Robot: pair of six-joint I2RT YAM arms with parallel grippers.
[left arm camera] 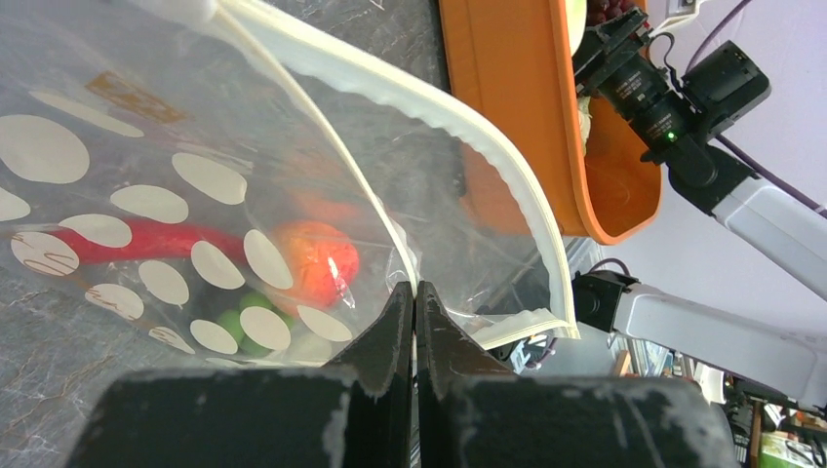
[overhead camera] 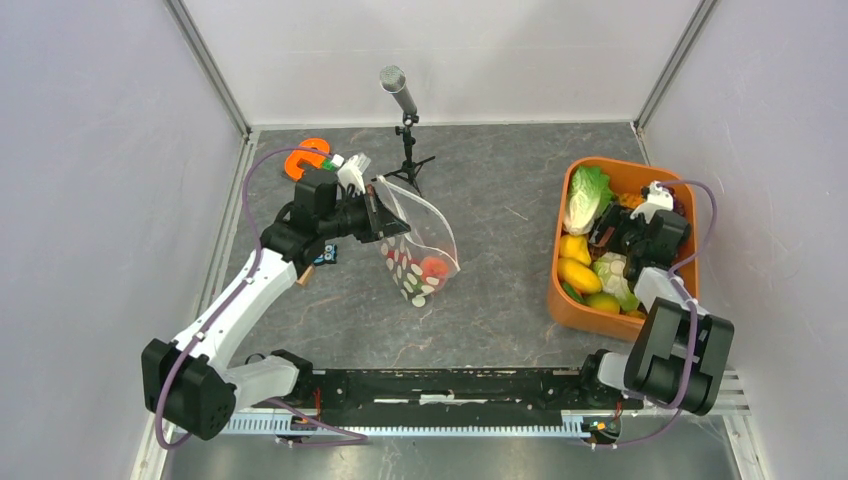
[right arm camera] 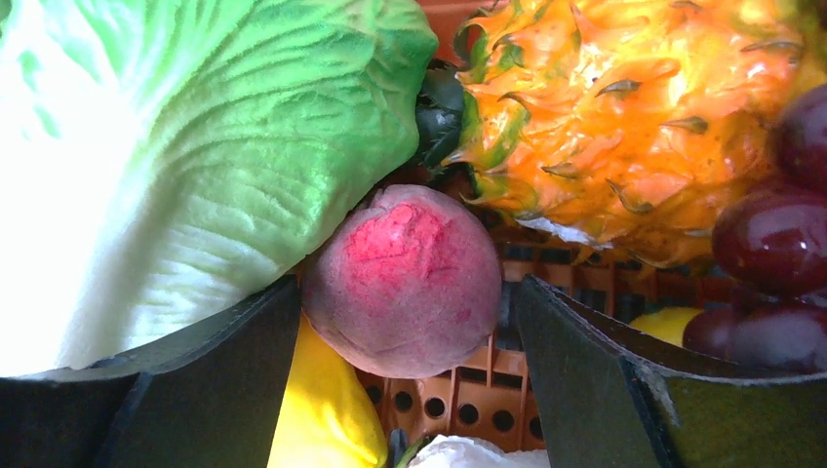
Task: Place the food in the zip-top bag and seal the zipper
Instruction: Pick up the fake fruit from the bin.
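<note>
My left gripper (overhead camera: 380, 218) is shut on the mouth edge of the zip-top bag (overhead camera: 422, 250) and holds it up, mouth open. The zipper (left arm camera: 488, 146) curves as a whitish strip above the pinched jaws of the left gripper (left arm camera: 416, 292). Inside the bag lie a red round piece (left arm camera: 317, 258), a red chili (left arm camera: 146, 239) and something green (left arm camera: 229, 327). My right gripper (overhead camera: 625, 228) is down in the orange tub. In the wrist view the right gripper (right arm camera: 408, 285) stands open on either side of a red peach (right arm camera: 410, 263), beside lettuce (right arm camera: 176, 166), pineapple (right arm camera: 624, 107), grapes (right arm camera: 770, 244) and a yellow piece (right arm camera: 322, 409).
The orange tub (overhead camera: 560, 290) stands at the right, full of toy food. A microphone on a small tripod (overhead camera: 403, 110) stands at the back, just behind the bag. An orange tool (overhead camera: 305, 158) lies at the back left. Walls close in on three sides.
</note>
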